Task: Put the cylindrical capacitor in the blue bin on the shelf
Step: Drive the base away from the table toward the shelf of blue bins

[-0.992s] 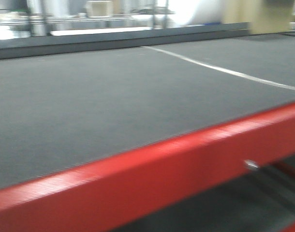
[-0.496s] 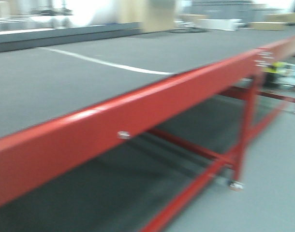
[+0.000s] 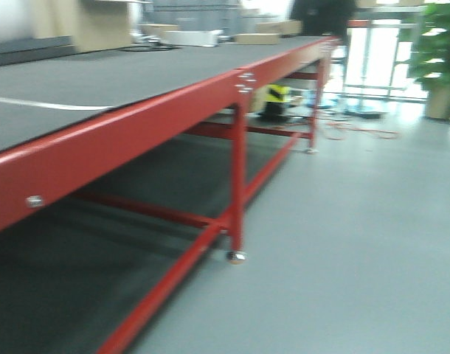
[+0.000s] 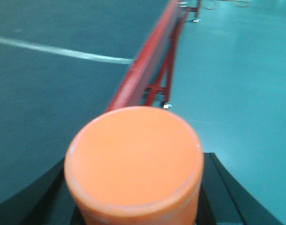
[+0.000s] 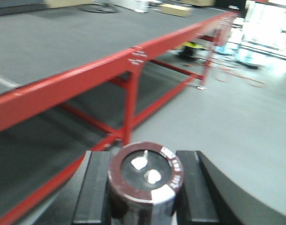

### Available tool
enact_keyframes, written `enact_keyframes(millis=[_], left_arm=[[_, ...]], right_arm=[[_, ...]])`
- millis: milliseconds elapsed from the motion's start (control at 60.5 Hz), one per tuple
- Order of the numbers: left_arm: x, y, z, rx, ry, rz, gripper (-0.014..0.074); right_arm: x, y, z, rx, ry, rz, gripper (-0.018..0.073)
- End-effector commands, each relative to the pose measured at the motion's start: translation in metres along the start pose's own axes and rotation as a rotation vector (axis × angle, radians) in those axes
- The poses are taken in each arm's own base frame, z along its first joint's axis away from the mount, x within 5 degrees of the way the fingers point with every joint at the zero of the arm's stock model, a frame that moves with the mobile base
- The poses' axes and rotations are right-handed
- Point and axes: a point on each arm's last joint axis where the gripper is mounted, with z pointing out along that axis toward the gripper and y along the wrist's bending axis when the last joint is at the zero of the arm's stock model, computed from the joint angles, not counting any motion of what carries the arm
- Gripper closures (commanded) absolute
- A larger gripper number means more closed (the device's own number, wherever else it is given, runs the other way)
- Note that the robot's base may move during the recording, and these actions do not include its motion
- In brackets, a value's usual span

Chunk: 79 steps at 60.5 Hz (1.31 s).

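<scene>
The right gripper (image 5: 145, 192) clamps its two black fingers (image 5: 94, 185) against the sides of a squat, dark maroon cylindrical capacitor (image 5: 145, 176). The capacitor sits at the bottom centre of the right wrist view, with two silver terminals showing on its end. The left gripper (image 4: 133, 201) is closed likewise on a smooth orange cylinder (image 4: 133, 159) filling the lower middle of the left wrist view. Beyond both, a long red-framed metal table (image 3: 136, 122) with a grey matte top runs diagonally from lower left toward the upper right, a white line (image 3: 48, 105) crossing its surface. Pale grey floor (image 3: 358, 243) spreads to the right, and a green potted plant (image 3: 439, 44) stands in the front view's upper right corner.
</scene>
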Motion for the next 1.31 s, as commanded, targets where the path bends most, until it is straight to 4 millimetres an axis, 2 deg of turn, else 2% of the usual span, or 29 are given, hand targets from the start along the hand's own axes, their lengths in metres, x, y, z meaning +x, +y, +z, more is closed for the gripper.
enact_keyframes(millis=[0,1289], left_arm=[[-0.0012,-0.0009,-0.0006,0.008,-0.020,-0.002,0.0707],[-0.0012,-0.0009,-0.0006,0.008,-0.020,-0.002,0.0707]], right_arm=[[-0.0009,-0.0002,-0.0010,0.003,-0.020,-0.010,0.0721],[-0.0009,-0.0002,-0.0010,0.003,-0.020,-0.010,0.0721]])
